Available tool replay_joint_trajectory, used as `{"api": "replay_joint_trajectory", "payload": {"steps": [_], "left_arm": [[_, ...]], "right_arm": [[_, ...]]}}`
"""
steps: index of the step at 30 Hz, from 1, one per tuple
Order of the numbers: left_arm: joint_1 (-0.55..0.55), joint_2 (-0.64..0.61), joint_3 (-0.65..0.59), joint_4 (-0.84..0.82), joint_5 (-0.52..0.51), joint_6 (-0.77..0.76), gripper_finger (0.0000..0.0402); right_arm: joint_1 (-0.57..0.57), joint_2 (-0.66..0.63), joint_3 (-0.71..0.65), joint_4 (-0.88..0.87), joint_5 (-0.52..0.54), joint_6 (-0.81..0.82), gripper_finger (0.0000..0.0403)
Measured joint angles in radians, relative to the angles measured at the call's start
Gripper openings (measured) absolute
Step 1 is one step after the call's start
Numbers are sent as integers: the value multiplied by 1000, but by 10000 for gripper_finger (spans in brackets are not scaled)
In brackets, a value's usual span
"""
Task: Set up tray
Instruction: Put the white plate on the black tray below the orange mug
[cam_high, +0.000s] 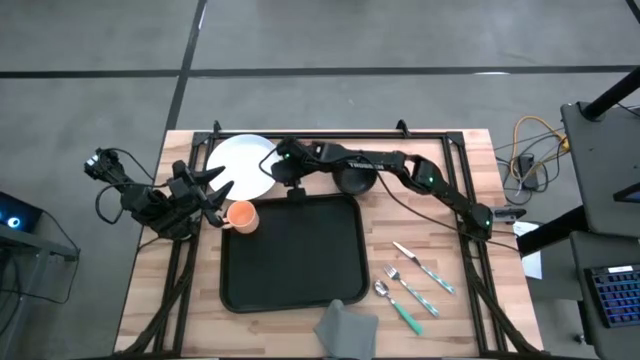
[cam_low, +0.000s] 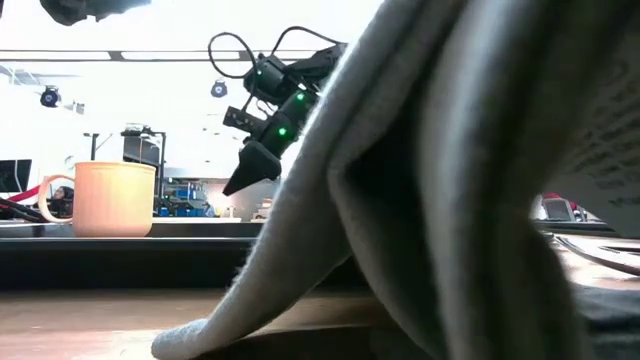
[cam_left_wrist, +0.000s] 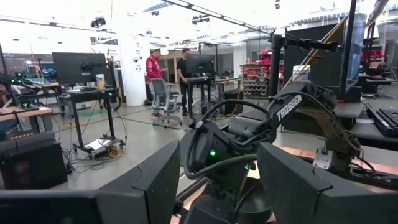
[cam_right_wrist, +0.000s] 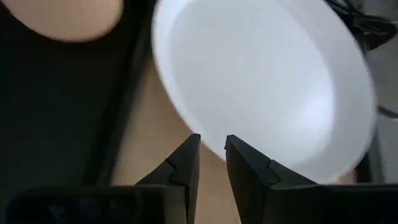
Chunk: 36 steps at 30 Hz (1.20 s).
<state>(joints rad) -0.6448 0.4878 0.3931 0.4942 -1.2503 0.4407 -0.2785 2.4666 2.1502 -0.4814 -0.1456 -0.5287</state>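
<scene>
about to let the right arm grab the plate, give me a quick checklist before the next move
1. Right gripper lined up at the rim of the white plate: ok, jaws slightly apart right at its edge.
2. Plate already gripped: not ok, jaws not closed on it.
3. Black tray has bare floor for the plate: ok; only the orange mug stands at its far left corner.
4. Left gripper clear of the plate: ok, it is high above the plate and mug.
5. Fork, spoon and knife out of the way: ok, right of the tray.
6. Grey napkin: ok, at the tray's near edge.

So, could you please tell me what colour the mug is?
The mug is pale orange, shown best in the low view.
</scene>
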Motion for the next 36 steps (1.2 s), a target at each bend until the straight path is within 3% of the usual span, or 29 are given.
{"api": "replay_joint_trajectory", "payload": {"steps": [8, 14, 18, 26, 29, 32, 36], "left_arm": [[0, 1, -6, -1, -16, 13, 194], [0, 1, -7, -7, -25, 14, 194], [0, 1, -7, -9, -29, 15, 194], [0, 1, -16, -14, -35, 32, 194], [7, 3, -19, -13, -35, 40, 194], [28, 4, -22, -13, -34, 40, 194], [82, 6, -30, -12, -3, 32, 194]], "right_arm": [[4, -77, -6, -103, -27, 78, 68], [-6, -183, -110, -90, -167, 153, 68], [23, -302, -286, 52, -178, 194, 68], [75, -585, -762, 412, -182, 279, 68], [92, -669, -916, 530, -229, 269, 68], [109, -737, -1028, 655, -247, 308, 68], [111, -805, -1128, 693, -248, 298, 68]]}}
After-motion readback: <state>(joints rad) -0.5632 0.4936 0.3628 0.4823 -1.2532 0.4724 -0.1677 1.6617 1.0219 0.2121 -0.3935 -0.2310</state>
